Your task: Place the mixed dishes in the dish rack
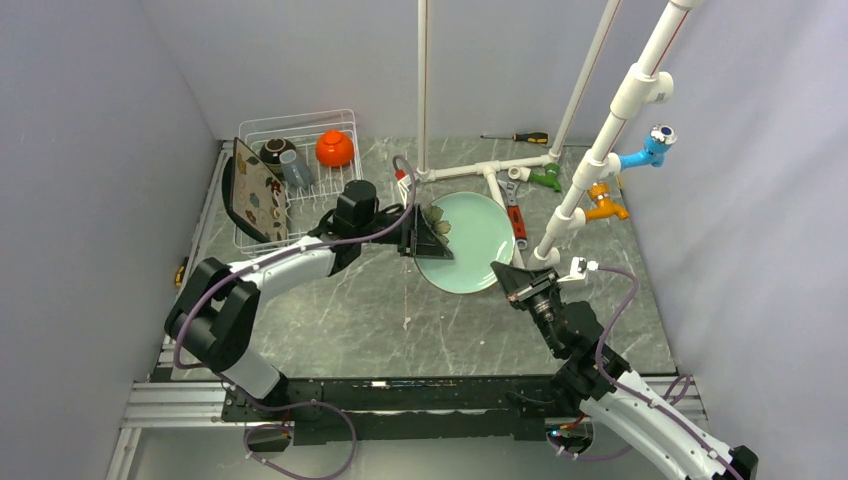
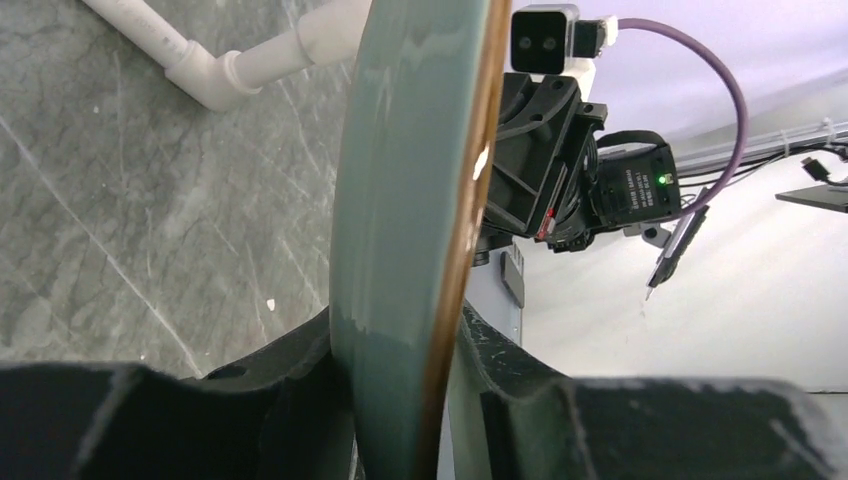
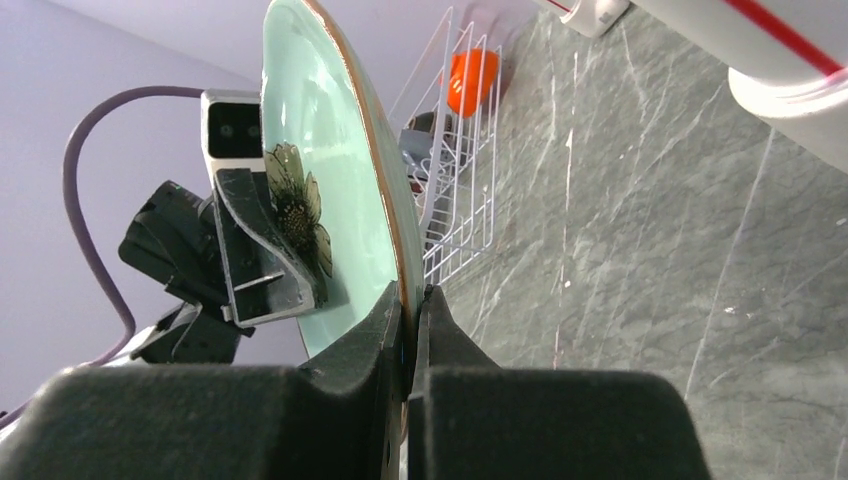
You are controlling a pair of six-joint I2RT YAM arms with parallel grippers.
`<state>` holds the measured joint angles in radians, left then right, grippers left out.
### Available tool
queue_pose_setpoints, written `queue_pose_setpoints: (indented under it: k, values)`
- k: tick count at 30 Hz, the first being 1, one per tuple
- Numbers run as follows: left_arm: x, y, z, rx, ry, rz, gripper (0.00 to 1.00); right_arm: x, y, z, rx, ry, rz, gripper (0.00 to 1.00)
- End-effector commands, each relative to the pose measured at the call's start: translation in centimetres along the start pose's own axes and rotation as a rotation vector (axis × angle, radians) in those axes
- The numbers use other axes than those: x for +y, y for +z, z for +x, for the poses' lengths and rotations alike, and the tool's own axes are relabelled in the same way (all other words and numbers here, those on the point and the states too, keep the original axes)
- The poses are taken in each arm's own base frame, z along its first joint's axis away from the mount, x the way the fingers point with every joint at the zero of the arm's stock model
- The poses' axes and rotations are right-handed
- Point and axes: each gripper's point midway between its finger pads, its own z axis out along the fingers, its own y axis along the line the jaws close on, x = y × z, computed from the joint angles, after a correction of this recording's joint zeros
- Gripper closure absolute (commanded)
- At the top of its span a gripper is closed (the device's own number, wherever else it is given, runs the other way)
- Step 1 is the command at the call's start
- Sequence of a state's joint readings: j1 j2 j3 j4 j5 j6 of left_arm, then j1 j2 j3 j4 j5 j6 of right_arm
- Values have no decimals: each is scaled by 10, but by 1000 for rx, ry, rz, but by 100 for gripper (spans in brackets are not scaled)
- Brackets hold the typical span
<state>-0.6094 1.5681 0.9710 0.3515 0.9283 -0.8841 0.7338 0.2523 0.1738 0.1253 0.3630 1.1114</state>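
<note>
With the left fingers (image 2: pixel 250 410) still part open around it, the right fingers (image 3: pixel 330 400) pinch the pale green round plate (image 1: pixel 470 240) mid-bench (image 1: pixel 350 310). At ten o'clock, the dish rack (image 1: pixel 300 125) holds the orange bowl (image 1: pixel 334 148), dark brown bowl (image 1: pixel 277 152) and floral plate (image 1: pixel 258 190).

We have bare counter (image 1: pixel 370 320) open along the middle of the near edge. The round plate (image 1: pixel 470 250), pinched by the right gripper (image 1: pixel 505 275) alone, bars the middle. A pipe frame (image 1: pixel 600 160) crowds the far right, and the rack (image 1: pixel 310 185), with an upright square plate (image 1: pixel 258 190), fills the far left corner.
</note>
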Motion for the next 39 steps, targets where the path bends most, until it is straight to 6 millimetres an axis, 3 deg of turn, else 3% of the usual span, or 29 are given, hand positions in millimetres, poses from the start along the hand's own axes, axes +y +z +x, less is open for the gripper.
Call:
queue_pose_setpoints:
  k: [1,6,10,16,20,22,28,32,34,39]
  values:
    - [-42,-12,-17,-79,119,124,62,74,-10,-36,-97,144,-242,100]
    - [-50,-24,-26,-182,154,134,45,72,-8,-35,-97,152,-240,100]
    - [-51,-28,-30,-223,175,126,41,72,-5,-32,-87,144,-239,100]
    - [-33,-36,-35,-272,157,34,67,70,-2,-28,-75,138,-232,100]
    - [-30,-42,-40,-289,180,8,98,70,2,-20,-43,109,-225,100]
    - [-27,-47,-44,-304,203,-28,100,69,5,-14,-15,84,-211,100]
    - [-15,-78,-69,-386,291,-315,100,55,14,-2,44,14,-109,51]
    - [-10,-112,-85,-495,323,-527,100,45,18,6,77,4,-57,28]
    - [-13,-132,-95,-555,354,-622,100,41,19,9,88,8,-38,24]
    - [-22,-191,-116,-711,443,-884,100,32,19,12,95,19,-6,24]
